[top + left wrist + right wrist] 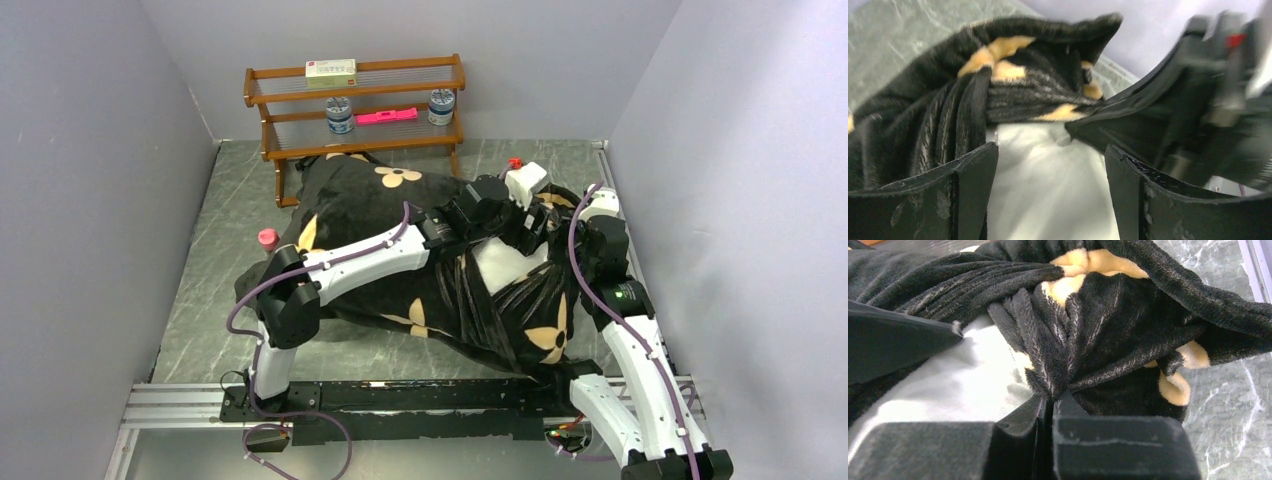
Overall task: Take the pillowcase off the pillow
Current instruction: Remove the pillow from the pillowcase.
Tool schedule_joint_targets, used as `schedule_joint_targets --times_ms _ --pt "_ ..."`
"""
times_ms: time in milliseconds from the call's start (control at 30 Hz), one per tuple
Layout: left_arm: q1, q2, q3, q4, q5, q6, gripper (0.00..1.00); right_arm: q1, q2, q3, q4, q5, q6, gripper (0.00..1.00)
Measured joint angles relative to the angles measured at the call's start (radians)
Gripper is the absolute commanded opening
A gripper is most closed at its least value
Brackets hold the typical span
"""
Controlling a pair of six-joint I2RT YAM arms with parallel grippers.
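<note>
A grey-green marbled table (200,260) sits between plain lavender walls (90,180). At its far edge stands a wooden rack (300,152): a flat box (331,71) lies on the top shelf, and two small jars (340,115) flank a pink bar (386,116) on the shelf below. A black plush pillowcase (370,200) with tan flowers lies across the middle of the table, with a white pillow (497,265) showing at its bunched right end. The left claw (1050,165) hangs spread wide over the bare pillow, gripping nothing. The right claw (1053,400) is pinched closed on a gathered fold of pillowcase beside the pillow.
</note>
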Motion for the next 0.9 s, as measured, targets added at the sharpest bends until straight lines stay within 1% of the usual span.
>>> schedule_joint_targets --times_ms 200,367,667,767,800,833,900 --pt "0.001 0.031 0.008 -0.072 -0.053 -0.023 0.84 0.008 -0.016 0.000 -0.001 0.018 0.002 0.00" --pt "0.000 0.065 0.069 -0.119 -0.084 -0.020 0.86 0.010 -0.020 -0.002 -0.001 0.030 0.008 0.00" --pt "-0.007 0.121 0.081 -0.137 -0.145 -0.002 0.85 0.010 -0.026 -0.019 0.001 0.030 0.016 0.00" --pt "-0.009 0.131 0.083 -0.130 -0.158 0.006 0.74 0.010 -0.026 -0.019 0.002 0.029 0.016 0.00" --pt "-0.009 0.137 0.085 -0.127 -0.159 0.009 0.66 0.010 -0.027 -0.019 0.002 0.029 0.016 0.00" --pt "-0.009 0.142 0.086 -0.122 -0.162 0.010 0.57 0.010 -0.027 -0.021 0.003 0.029 0.016 0.00" --pt "-0.008 0.151 0.086 -0.113 -0.168 0.010 0.33 0.010 -0.029 -0.028 0.004 0.030 0.018 0.00"
